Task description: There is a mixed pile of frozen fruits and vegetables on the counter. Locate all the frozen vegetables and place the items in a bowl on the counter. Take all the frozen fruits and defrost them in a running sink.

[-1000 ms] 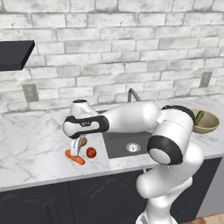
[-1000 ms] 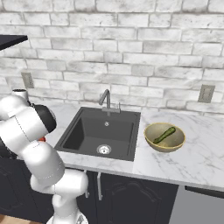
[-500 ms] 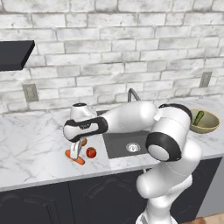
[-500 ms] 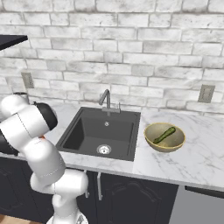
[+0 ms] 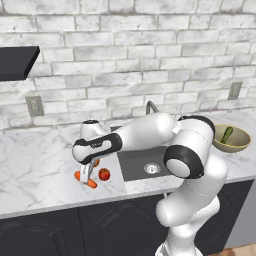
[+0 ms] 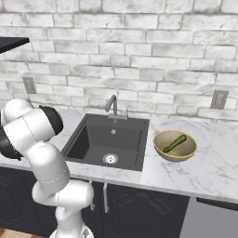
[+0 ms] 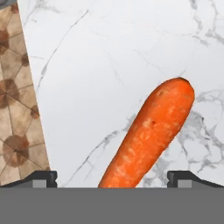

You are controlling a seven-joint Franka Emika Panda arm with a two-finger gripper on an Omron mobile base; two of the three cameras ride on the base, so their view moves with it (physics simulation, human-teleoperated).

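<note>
My gripper [image 5: 85, 176] hangs open just over the orange carrot [image 5: 89, 183], near the front of the white marble counter [image 5: 35, 165]. In the hand view the carrot [image 7: 151, 133] runs slantwise between the two dark fingertips [image 7: 42, 178] of the gripper [image 7: 112, 179], not touching either. A shiny red fruit [image 5: 104, 174] sits right of the carrot, and a dull orange fruit [image 5: 95, 162] peeks out behind my hand. The tan bowl [image 6: 163, 151] stands right of the black sink [image 6: 93, 139] and holds the green stick [image 6: 175, 143]. That bowl [image 5: 239, 145] sits at the far right in the left base view.
A curved grey faucet [image 6: 113, 104] rises behind the basin; no water shows running. The counter's front edge [image 7: 33, 100] and the tiled floor [image 7: 15, 118] lie close to the left fingertip. Wall outlets [image 5: 34, 105] sit on the brick wall, and a dark shelf [image 5: 15, 60] hangs upper left.
My hand has come down and a little left, from above the pile to just over the carrot. Its jaws stay wide. The fruits, carrot and bowl have not moved.
</note>
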